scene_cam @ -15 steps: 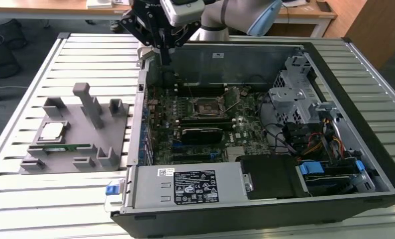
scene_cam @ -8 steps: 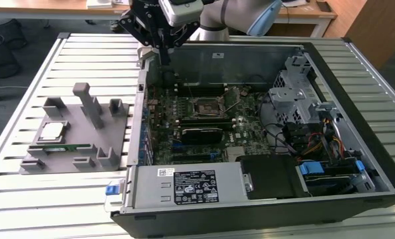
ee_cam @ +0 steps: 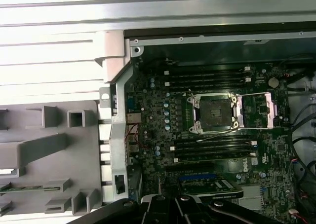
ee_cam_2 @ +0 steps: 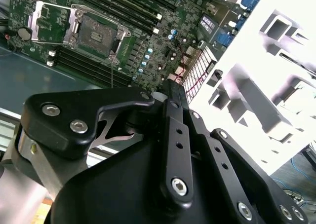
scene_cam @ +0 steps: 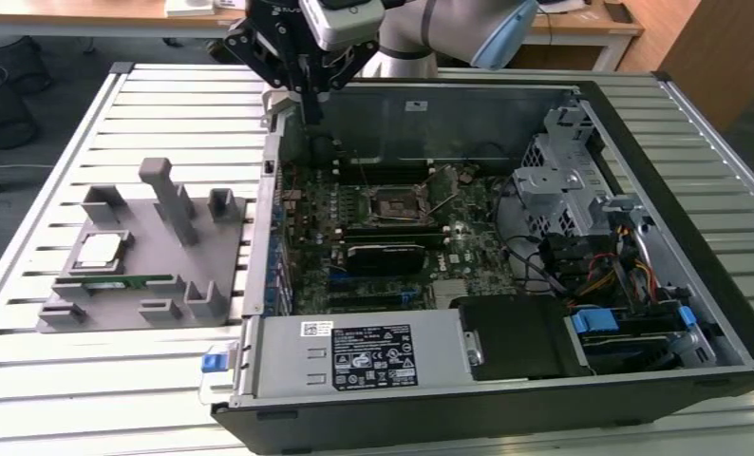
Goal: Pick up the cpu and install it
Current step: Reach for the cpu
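Item: cpu (scene_cam: 100,250), square chip with silvery top, lying flat in a pocket of the grey fixture tray (scene_cam: 99,318) on the slatted white counter (scene_cam: 161,104), at the exterior view's left, well apart from the arm. Just in front of it in the same tray, a green memory stick (scene_cam: 123,282) stands on its long edge. Gripper (scene_cam: 311,112), black, hangs above the rear corner of the open computer case (scene_cam: 479,109), near the case wall that faces the tray; in the second wrist view the gripper (ee_cam_2: 173,88) has its fingers drawn together with nothing between them. Motherboard socket (scene_cam: 394,202), in both wrist views (ee_cam_2: 96,34) (ee_cam: 213,113), has its metal retention frame swung open to one side. Memory slots run along both sides of the socket. Markings: a white and a black printed label on the power supply cover (scene_cam: 365,356), a small white sticker (scene_cam: 415,104) on the case's rear wall, and white lettering (ee_cam: 242,163) on the board.
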`<action>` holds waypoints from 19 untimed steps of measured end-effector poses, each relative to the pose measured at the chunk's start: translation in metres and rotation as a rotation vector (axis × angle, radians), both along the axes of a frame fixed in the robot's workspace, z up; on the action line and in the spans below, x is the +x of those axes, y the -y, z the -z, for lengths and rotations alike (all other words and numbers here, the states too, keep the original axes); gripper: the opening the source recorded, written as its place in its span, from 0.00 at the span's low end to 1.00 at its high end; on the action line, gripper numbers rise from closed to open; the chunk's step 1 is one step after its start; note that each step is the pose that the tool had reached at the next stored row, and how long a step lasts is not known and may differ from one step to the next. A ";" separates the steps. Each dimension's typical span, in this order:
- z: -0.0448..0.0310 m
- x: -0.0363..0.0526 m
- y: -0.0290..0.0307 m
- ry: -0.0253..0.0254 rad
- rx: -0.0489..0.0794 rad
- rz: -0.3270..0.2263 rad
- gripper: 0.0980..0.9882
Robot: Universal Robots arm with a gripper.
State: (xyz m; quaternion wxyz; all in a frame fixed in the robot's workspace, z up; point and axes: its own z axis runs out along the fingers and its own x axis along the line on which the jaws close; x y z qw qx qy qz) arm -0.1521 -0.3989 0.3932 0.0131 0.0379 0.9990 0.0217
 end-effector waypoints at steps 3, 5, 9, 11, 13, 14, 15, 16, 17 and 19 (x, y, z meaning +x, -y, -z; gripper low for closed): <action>0.0000 -0.0006 0.0000 0.0000 0.000 0.000 0.01; 0.0000 -0.0010 0.0000 0.0000 0.000 0.000 0.01; 0.0000 -0.0017 0.0000 0.0000 0.000 0.000 0.01; 0.0000 -0.0022 0.0000 0.0000 0.000 0.000 0.01; 0.0000 -0.0026 0.0000 0.0001 0.000 0.000 0.01; 0.0000 -0.0028 0.0000 0.0000 0.000 0.000 0.01; 0.0000 -0.0030 0.0000 0.0000 0.000 0.000 0.01; 0.0000 -0.0032 0.0000 0.0000 0.000 0.000 0.01; 0.0000 -0.0034 0.0000 0.0000 0.000 0.000 0.01; 0.0000 -0.0039 0.0000 0.0000 0.000 0.000 0.01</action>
